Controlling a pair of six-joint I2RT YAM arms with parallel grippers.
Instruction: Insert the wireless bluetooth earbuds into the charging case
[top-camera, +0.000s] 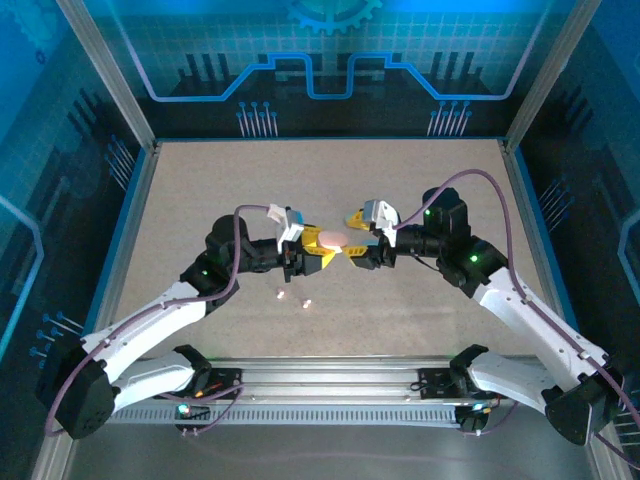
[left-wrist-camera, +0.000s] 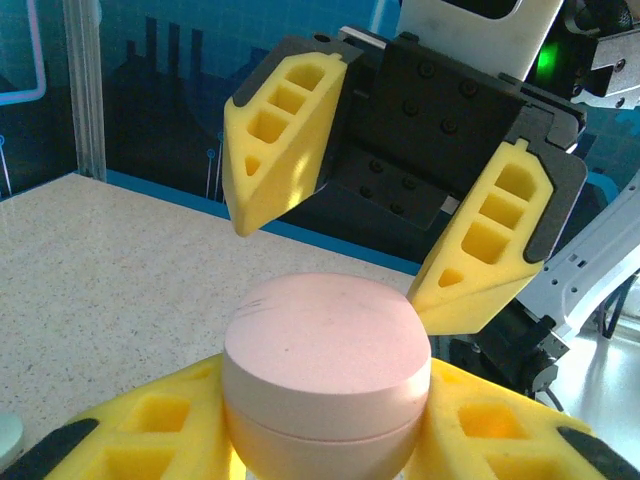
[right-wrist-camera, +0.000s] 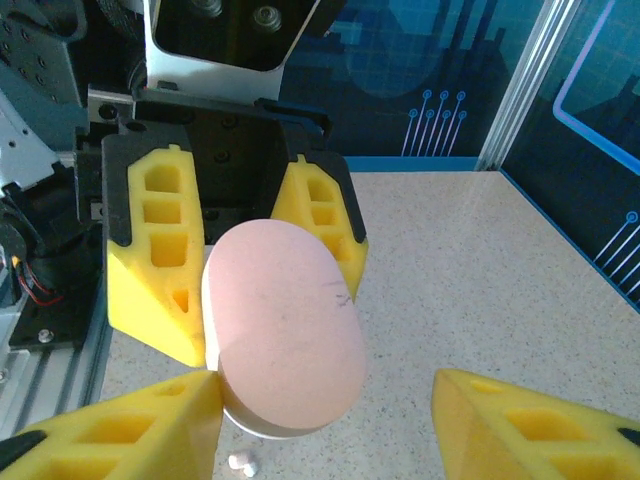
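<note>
Well, from the overhead camera I see both arms reaching in to meet over the middle of the bench (top-camera: 420, 200). My left pincer (top-camera: 318, 246) is clenched on the charging case (top-camera: 333, 238), a pale pink oval held up off the surface. On the left wrist camera the case sits wedged between that pincer's own yellow fingers (left-wrist-camera: 140, 425), one pressed to each side. A thin seam runs round it where lid meets base, so it looks closed to me.

My right pincer (top-camera: 354, 235) faces it from the other side and stands released, jaws spread. From the left wrist I see its two yellow tips above the case. One is at the upper left and apart from it; the other is just beside the case's right shoulder, and I cannot tell whether that one touches. The right wrist camera has the case's broad pink face toward me, with my right pincer's own fingers low in the view. The left one is close by the case's rim and the other is well apart.

The earbuds (top-camera: 282, 293) lie loose on the bench, two pale specks near each other, just on the arm-base side of the left pincer.
</note>
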